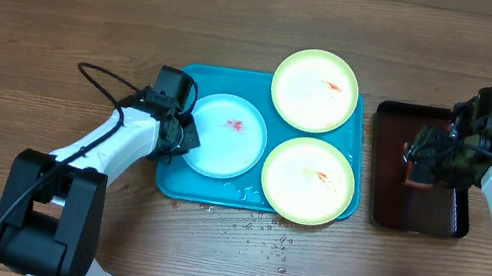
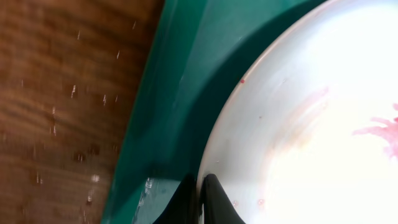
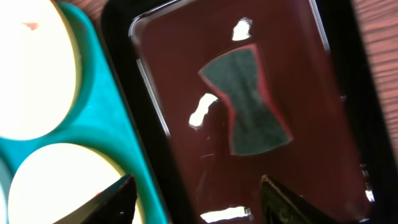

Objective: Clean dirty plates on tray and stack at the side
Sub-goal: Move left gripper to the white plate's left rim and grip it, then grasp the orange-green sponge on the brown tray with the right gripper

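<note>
Dirty plates [image 1: 308, 179] sit unwiped; my left fingers [image 2: 214, 198] clamp the rim of the blue plate [image 1: 226, 137], and my right fingers [image 3: 118, 196], spread, must next take the sponge [image 3: 249, 102].

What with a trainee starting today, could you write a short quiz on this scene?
1. How many plates lie on the teal tray? A two, B three, C four.
2. True or false: the right gripper is open above the sponge in the dark tray.
3. Fill in: the left gripper pinches the rim of the ____ plate.
Key: 1 B; 2 true; 3 blue-white plate.
</note>
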`<action>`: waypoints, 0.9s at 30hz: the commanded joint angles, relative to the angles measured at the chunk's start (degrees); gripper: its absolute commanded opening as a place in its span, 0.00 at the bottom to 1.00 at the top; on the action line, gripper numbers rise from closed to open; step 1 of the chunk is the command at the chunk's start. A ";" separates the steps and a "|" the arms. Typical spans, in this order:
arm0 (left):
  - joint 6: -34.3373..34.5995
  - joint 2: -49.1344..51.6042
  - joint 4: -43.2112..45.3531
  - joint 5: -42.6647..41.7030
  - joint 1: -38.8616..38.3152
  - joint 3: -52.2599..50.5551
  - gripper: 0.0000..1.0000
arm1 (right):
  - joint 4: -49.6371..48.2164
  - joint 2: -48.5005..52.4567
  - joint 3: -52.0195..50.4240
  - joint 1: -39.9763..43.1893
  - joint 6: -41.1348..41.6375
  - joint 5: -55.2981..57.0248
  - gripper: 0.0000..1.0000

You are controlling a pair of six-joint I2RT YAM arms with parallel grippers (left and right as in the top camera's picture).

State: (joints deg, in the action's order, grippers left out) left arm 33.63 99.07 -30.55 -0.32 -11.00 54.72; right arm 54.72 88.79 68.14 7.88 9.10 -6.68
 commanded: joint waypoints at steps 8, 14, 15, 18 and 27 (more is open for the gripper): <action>-17.20 0.94 2.05 6.88 0.15 -1.01 0.04 | -6.14 5.29 1.25 0.24 -4.55 7.65 0.64; -23.45 0.94 2.03 6.69 0.13 -1.01 0.04 | -10.16 11.96 1.25 0.24 -11.58 7.91 0.69; -23.43 0.94 2.03 6.69 0.13 -1.01 0.04 | -10.99 12.85 1.27 0.24 -11.56 7.89 0.68; -23.37 0.94 2.08 6.67 0.13 -1.01 0.04 | -12.26 15.13 1.25 0.22 -12.09 7.91 0.57; -23.32 0.94 2.12 6.25 0.13 -1.01 0.04 | -16.70 17.66 -2.91 0.22 -12.57 7.91 0.28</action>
State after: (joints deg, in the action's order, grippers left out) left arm 13.06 99.07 -27.92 4.14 -11.00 54.65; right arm 39.20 105.67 67.42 7.88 -3.03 0.45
